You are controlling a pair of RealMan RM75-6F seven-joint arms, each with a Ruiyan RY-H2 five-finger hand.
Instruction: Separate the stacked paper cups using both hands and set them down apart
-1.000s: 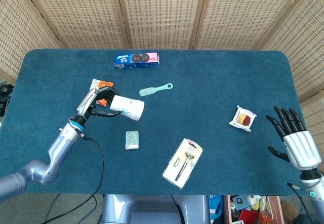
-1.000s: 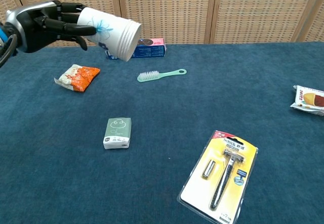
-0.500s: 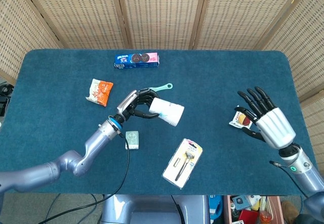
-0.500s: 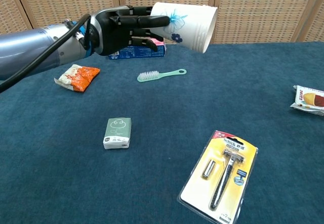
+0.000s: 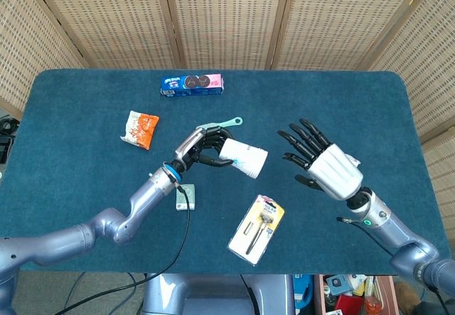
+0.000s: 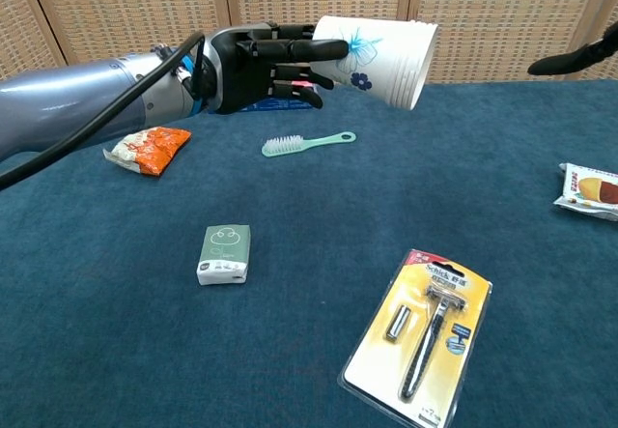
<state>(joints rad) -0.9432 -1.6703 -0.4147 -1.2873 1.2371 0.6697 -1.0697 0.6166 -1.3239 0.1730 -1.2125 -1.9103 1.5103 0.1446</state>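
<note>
Left hand (image 5: pixel 201 146) grips stacked cups (image 5: pixel 244 158) (sideways); right hand (image 5: pixel 320 164) spread

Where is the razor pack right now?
In the head view the razor pack lies near the table's front edge, below the held paper cups.

The desk (image 6: pixel 116 351) is covered in matt, deep blue cloth with a short, felt-like nap. The stacked paper cups (image 6: pixel 379 47) are smooth white paper with a ribbed band near the rim. The left robot hand (image 6: pixel 253 61) has glossy black plastic fingers on a brushed silver metal arm; the right robot hand (image 5: pixel 323 167) has a satin silver shell. The razor pack (image 6: pixel 419 329) is shiny clear plastic over yellow card. The brush (image 6: pixel 307 142) is smooth pale-green plastic. The snack packet (image 6: pixel 148 148) is crinkled glossy foil. The screen (image 5: pixel 227 16) behind looks woven cane in wood frames.
</note>
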